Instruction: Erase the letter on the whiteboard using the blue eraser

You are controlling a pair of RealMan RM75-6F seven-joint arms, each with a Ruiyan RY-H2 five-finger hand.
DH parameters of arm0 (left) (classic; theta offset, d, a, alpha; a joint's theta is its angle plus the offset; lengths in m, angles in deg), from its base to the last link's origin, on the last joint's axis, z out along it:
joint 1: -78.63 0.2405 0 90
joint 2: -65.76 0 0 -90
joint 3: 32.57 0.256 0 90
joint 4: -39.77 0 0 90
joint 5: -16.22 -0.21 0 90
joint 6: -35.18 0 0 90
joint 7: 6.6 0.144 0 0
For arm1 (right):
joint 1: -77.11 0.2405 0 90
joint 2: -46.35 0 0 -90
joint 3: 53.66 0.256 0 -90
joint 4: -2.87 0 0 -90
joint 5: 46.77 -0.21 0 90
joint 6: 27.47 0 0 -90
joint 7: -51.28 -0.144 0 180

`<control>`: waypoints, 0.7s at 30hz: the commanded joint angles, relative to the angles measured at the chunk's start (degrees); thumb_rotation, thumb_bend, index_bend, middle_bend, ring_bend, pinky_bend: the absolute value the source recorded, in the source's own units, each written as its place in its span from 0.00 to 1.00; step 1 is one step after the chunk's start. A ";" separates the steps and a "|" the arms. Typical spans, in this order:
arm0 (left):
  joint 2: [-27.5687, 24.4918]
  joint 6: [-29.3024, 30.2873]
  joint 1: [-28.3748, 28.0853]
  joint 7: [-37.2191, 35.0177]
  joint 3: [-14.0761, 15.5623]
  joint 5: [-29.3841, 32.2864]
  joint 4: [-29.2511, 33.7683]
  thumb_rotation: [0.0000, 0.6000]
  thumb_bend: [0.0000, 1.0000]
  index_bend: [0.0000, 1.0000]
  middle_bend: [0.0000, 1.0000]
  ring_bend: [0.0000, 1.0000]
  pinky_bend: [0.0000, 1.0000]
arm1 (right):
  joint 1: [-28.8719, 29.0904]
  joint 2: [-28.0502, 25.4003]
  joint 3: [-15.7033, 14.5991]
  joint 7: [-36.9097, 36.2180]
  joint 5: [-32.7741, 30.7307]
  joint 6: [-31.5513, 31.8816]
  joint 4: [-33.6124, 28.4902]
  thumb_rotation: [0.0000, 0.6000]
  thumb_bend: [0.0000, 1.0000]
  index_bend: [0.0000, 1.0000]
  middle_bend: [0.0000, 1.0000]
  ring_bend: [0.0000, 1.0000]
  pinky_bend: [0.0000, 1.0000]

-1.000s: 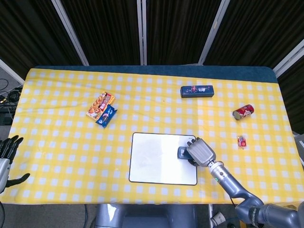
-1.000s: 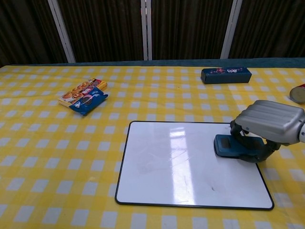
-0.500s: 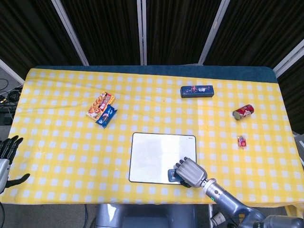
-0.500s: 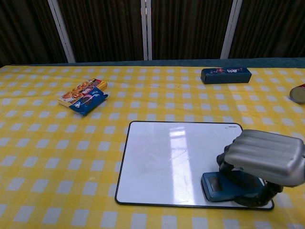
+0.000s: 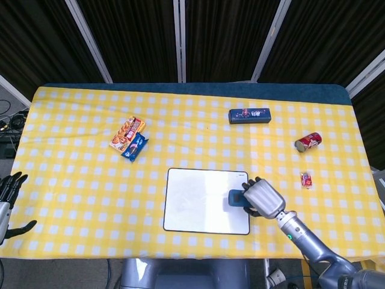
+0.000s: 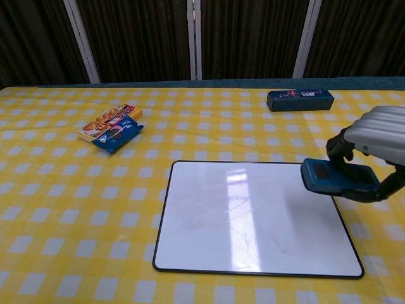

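The whiteboard (image 5: 198,201) (image 6: 240,218) lies flat near the table's front edge, its surface white with only faint smudges and no clear letter. My right hand (image 5: 263,198) (image 6: 380,136) grips the blue eraser (image 5: 235,198) (image 6: 332,177) at the board's right edge. In the chest view the eraser looks lifted slightly above the board. My left hand (image 5: 7,195) hangs off the table's left edge, fingers spread, holding nothing.
A snack packet pair (image 5: 129,138) (image 6: 111,128) lies at the left. A dark blue box (image 5: 249,115) (image 6: 299,99) sits at the back. A red can (image 5: 308,142) and a small red packet (image 5: 307,179) lie at the right.
My right hand swept the eraser from the board's right edge down to its front right corner, then back up to the right edge, where it now appears raised.
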State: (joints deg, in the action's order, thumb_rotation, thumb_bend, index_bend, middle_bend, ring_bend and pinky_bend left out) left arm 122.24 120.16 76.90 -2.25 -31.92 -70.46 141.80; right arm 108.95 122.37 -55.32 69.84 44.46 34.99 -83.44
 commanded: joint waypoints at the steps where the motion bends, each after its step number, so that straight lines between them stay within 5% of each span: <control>1: -0.08 0.13 0.04 -0.05 0.03 -0.17 0.16 1.00 0.00 0.00 0.00 0.00 0.00 | -1.99 0.47 0.54 -4.22 -3.34 -0.06 7.98 1.00 0.44 0.53 0.56 0.46 0.51; 7: -0.37 0.59 0.16 -0.28 0.07 -0.65 0.72 1.00 0.00 0.00 0.00 0.00 0.00 | -3.76 3.21 -0.58 -9.04 -3.35 0.46 14.88 1.00 0.39 0.49 0.51 0.44 0.48; 9: -0.43 0.88 0.29 -0.09 0.22 -1.09 0.98 1.00 0.00 0.00 0.00 0.00 0.00 | -4.29 2.94 -1.19 -9.01 -5.27 -2.09 15.07 1.00 0.18 0.28 0.31 0.29 0.33; 12: -0.41 1.00 0.45 0.09 0.43 -1.34 1.12 1.00 0.00 0.00 0.00 0.00 0.00 | -5.00 1.41 -0.46 -6.38 -8.57 -3.44 11.80 1.00 0.00 0.01 0.03 0.03 0.06; 21: -0.67 1.57 0.71 -1.29 0.52 -1.88 0.76 1.00 0.00 0.00 0.00 0.00 0.00 | -11.48 -7.67 0.01 -10.30 -6.46 8.98 -2.73 1.00 0.00 0.00 0.00 0.00 0.00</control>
State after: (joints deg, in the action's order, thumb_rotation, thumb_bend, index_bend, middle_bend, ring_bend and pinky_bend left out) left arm 121.64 121.64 77.58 -3.29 -31.41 -72.21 142.65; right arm 100.42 118.44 -55.39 61.86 36.74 39.22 -81.29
